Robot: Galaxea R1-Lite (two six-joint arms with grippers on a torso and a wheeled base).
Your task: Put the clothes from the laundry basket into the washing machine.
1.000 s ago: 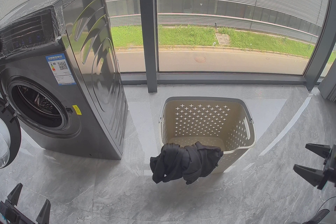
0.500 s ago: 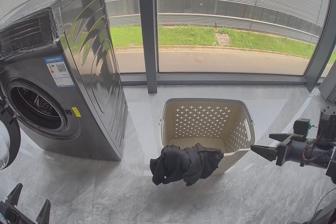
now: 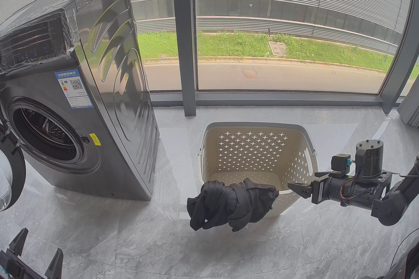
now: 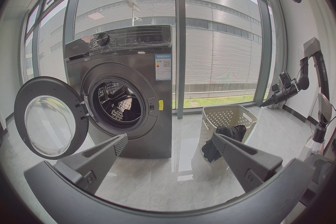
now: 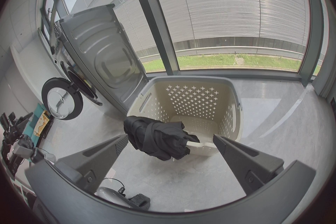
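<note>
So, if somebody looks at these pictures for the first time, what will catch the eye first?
Black clothes hang bundled over the near rim of the cream laundry basket by the window. Left of it stands the grey washing machine, its round door swung open. The right gripper hovers open just right of the basket, pointing toward the clothes.

Black clothes (image 3: 232, 203), perhaps one garment, drape over the cream laundry basket (image 3: 255, 149) at its six-o'clock rim; the open grey washing machine (image 3: 87, 96) stands at nine o'clock.
</note>
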